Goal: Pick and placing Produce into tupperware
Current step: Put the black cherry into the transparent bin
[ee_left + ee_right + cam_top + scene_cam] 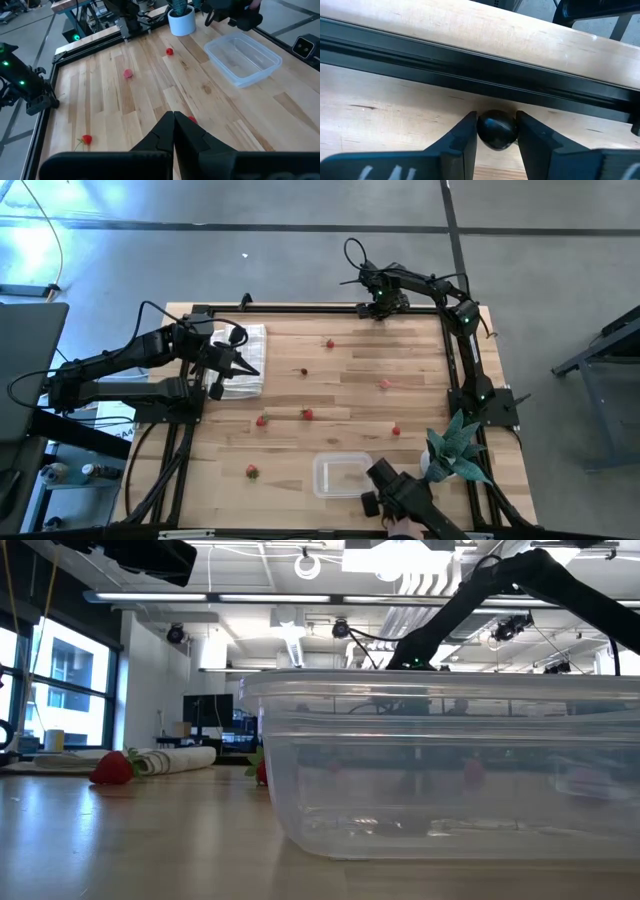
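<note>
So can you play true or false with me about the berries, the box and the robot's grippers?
1. The clear box has berries inside. False: it is empty.
2. The right gripper has a dark berry between its fingers. True.
3. The left gripper is shut. True.
4. The left gripper hangs over the plant. False: it is by the folded cloth, and the plant is on the other side of the table.
5. Red berries, like this one, lie loose on the wooden table. True.
</note>
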### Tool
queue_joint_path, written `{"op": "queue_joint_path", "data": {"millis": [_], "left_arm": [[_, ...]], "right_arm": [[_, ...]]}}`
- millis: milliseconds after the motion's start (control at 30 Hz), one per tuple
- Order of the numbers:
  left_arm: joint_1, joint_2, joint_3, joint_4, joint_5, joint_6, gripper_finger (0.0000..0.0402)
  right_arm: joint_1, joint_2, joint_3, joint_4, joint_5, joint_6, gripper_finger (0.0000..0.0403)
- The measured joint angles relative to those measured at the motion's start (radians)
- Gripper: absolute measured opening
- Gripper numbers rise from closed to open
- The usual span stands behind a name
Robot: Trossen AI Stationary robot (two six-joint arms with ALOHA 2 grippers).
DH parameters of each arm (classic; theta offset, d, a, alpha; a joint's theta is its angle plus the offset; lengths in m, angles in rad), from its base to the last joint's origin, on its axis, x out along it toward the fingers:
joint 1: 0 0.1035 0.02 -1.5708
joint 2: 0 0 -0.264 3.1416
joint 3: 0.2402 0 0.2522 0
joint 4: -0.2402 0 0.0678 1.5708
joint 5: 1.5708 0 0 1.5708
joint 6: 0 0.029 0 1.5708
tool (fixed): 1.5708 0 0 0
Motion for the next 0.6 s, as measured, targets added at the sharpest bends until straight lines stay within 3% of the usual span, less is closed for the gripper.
{"op": "queue_joint_path", "data": {"millis": [300, 600], "left_arm": [[0.0, 0.0, 0.0, 0.0, 0.0, 0.002, 0.0001], [0.0, 0.0, 0.0, 0.0, 0.0, 0.002, 0.0001]], "right_arm": [[0.029, -0.078, 0.0, -0.017, -0.02, -0.029, 0.0104], [0.112, -0.257, 0.035, -0.074, -0.034, -0.075, 0.0103]]}}
